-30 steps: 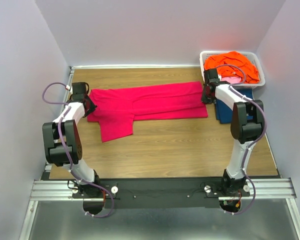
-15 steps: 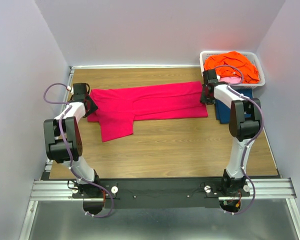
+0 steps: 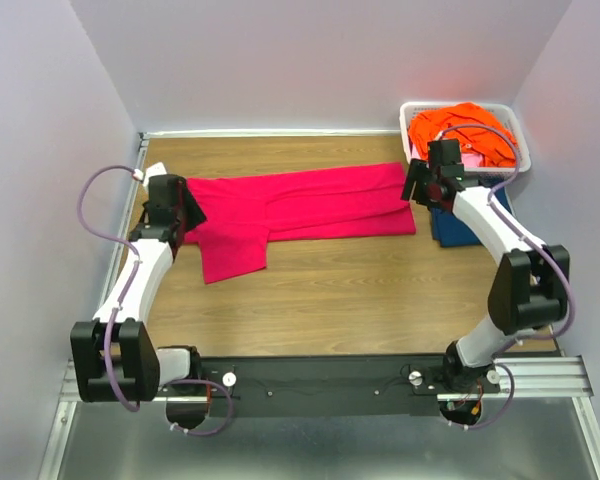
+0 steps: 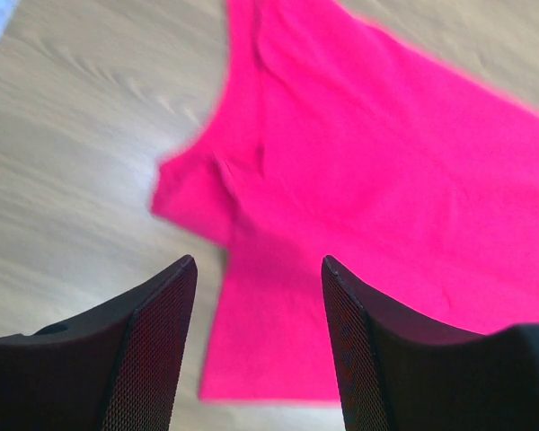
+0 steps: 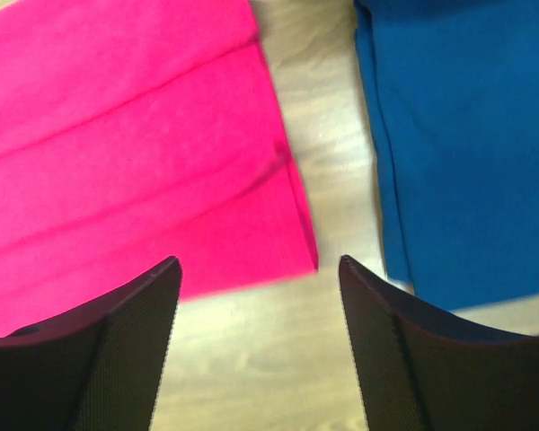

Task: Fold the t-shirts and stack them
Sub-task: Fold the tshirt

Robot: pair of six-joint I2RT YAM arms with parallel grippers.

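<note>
L gripper (image 4: 258,269) and R gripper (image 5: 258,265) are both standing open w/ nothing held, hovering over opposite ends of magenta t-shirt (image 3: 300,205), which is lying flat across table (image 3: 380,290). Risk: R end is sitting just beside dark blue t-shirt (image 5: 458,135), so an off-target pinch could be snagging both.

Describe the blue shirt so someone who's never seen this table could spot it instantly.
Start at the far right corner of the wooden table, where a white basket holds orange cloth. Just in front of that basket lies the blue shirt, a narrow gap right of the magenta shirt. It is the only dark blue cloth.
</note>
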